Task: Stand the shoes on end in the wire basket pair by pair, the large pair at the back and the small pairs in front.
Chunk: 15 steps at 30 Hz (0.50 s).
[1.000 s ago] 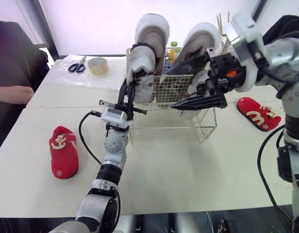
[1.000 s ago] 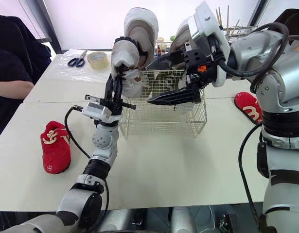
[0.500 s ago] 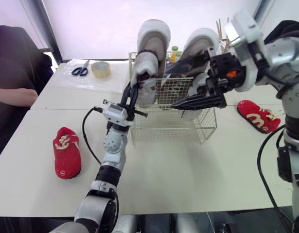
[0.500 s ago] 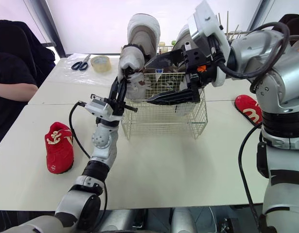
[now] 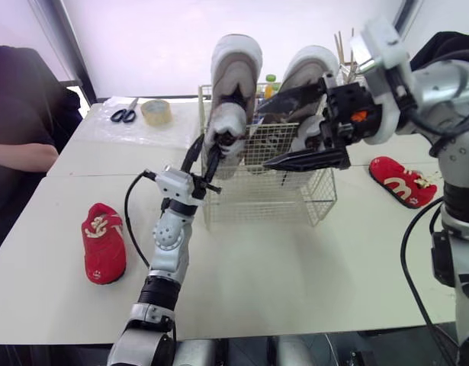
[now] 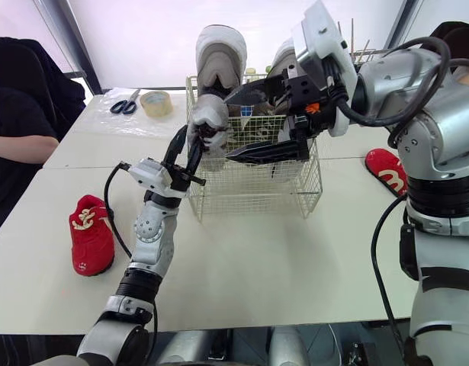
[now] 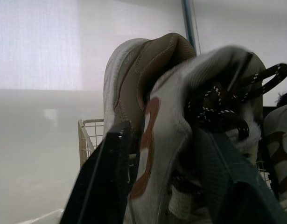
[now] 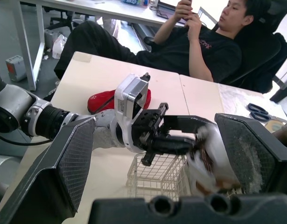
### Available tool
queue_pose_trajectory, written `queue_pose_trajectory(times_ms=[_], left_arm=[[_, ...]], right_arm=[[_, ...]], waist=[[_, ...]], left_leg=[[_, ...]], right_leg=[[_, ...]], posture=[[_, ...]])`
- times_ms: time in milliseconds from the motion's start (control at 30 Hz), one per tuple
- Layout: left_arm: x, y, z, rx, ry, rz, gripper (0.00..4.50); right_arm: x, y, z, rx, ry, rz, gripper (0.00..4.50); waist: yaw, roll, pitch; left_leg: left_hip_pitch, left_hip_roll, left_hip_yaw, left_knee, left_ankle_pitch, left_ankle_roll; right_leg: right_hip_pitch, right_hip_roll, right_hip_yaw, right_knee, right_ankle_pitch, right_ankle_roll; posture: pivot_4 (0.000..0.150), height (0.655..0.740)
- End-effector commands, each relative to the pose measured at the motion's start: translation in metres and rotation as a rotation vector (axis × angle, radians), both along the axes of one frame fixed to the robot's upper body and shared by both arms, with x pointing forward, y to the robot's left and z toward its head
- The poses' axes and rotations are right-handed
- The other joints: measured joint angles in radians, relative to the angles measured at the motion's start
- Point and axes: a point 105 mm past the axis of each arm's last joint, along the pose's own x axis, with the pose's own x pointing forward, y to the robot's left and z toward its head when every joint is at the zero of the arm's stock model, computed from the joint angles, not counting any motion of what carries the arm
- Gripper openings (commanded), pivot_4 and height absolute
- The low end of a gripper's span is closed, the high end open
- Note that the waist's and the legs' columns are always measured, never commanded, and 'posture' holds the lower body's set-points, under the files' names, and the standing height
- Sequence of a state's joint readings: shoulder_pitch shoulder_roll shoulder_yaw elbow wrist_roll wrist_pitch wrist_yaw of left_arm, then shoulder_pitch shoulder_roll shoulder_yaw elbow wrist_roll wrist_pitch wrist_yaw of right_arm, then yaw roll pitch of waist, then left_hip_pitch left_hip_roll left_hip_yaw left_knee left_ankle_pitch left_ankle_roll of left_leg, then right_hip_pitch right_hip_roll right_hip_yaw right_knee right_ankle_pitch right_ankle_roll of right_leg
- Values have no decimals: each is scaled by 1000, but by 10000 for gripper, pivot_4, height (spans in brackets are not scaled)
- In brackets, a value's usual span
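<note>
Two large grey-white shoes stand on end in the wire basket: the left one and the right one. My left gripper is at the basket's front left corner, open, its fingers at a small white shoe in front of the large left one. My right gripper hangs wide open over the basket in front of the right shoe, holding nothing. One small red shoe lies on the table to the left. Another red shoe lies to the right.
Scissors and a tape roll lie on a plastic sheet at the back left. A person sits at the table's left side, an arm on it. Bottles and sticks stand behind the basket.
My left gripper's fingers, shut on the small white shoe in front of the left large one before, have spread apart. The right gripper has stayed open in place. The camera has shifted slightly.
</note>
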<state>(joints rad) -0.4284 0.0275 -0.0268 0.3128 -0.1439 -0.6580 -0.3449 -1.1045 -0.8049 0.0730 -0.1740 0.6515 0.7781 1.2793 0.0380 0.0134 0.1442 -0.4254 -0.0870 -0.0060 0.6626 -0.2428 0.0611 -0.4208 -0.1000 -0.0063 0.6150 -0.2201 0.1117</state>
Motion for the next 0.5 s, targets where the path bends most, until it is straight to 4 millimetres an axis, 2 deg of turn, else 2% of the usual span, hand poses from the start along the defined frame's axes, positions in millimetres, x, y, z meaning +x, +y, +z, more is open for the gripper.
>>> queue_pose_trajectory(times_ms=[33,67,300,500], left_arm=[[5,12,-44,73,186,10,40172],[4,15,-42,81,180,9,44684],[-12,31,-17,168,124,-32,44684],[-25,52,7,187,109,-31,44684]], right_arm=[[-4,-1,9,24,-53,10,45000],[-4,-1,9,25,-54,11,45000],[-2,-1,8,35,-61,18,45000],[0,0,7,44,-64,27,45000]], waist=[[-1,0,0],[-3,0,0],[-2,-2,2],[-14,-3,3]], left_leg=[[0,0,0,-1,0,0],[0,0,0,-1,0,0],[-3,1,0,-3,0,0],[-4,0,4,-15,0,0]], right_leg=[[0,0,0,0,0,0],[-1,0,0,0,0,0],[-4,0,1,-2,0,0],[-8,-2,1,-3,0,0]], posture=[[1500,7400],[1500,7400],[1500,7400],[1500,7400]])
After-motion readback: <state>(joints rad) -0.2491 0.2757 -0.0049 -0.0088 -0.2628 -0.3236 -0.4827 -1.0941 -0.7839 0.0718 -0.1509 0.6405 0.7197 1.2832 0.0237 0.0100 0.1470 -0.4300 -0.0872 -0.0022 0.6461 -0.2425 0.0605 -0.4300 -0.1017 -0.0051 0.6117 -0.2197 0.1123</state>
